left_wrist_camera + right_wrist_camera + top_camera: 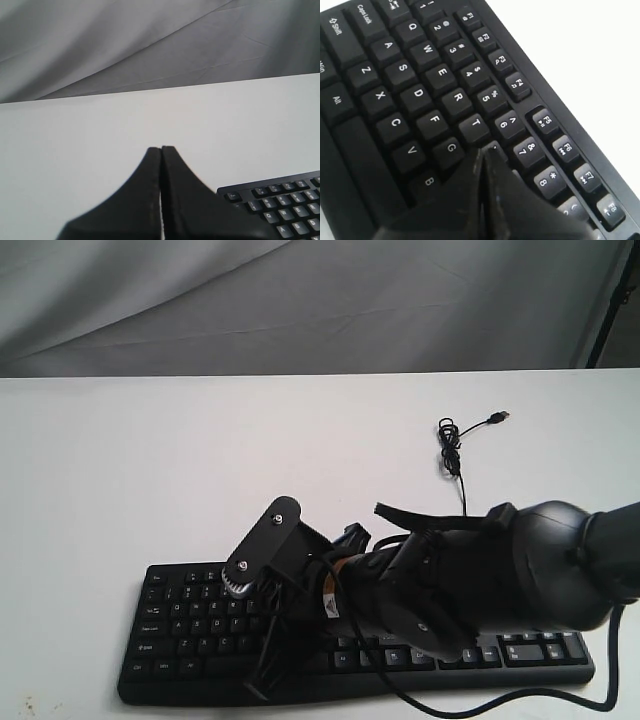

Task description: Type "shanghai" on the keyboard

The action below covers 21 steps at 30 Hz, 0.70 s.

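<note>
Both pairs of fingers are shut tight and hold nothing. The right fingers [465, 200] hover just past the G key [451, 148], probably over H, on the keyboard [190, 625], which lies lengthwise along the surface's [300, 440] near edge. The left fingers [145, 200] hover off one corner.

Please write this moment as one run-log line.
right tool: shut, over keyboard by G key | left tool: shut, off keyboard, over table

Your right arm [545, 560] is a thick, rounded body in matte black. At its 9 o'clock you see a flat black plate [262, 545] with silver screws [282, 508] and a small white triangle label [333, 607]. The left tool [161, 148] and right tool [483, 151] have black wedge fingers.
</note>
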### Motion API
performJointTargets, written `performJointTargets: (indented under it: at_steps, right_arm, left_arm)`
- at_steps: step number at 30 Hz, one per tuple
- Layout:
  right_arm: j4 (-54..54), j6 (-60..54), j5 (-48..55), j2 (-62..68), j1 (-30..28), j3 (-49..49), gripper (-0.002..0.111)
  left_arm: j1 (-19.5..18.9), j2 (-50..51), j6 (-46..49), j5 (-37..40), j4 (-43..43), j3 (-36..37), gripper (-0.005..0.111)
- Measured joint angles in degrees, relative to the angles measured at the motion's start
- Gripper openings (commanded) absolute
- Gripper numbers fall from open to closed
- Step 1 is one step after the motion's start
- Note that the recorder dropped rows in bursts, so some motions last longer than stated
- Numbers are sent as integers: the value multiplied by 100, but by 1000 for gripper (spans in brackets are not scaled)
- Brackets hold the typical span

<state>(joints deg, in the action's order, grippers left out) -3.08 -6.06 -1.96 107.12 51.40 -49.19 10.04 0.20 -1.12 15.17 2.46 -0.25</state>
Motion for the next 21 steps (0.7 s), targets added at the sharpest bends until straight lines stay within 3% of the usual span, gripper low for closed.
performJointTargets:
  at_steps: [21]
  right_arm:
    - [0,0,-245,50,56,-40,0]
  left_arm:
    - [0,0,0,0,0,0,0]
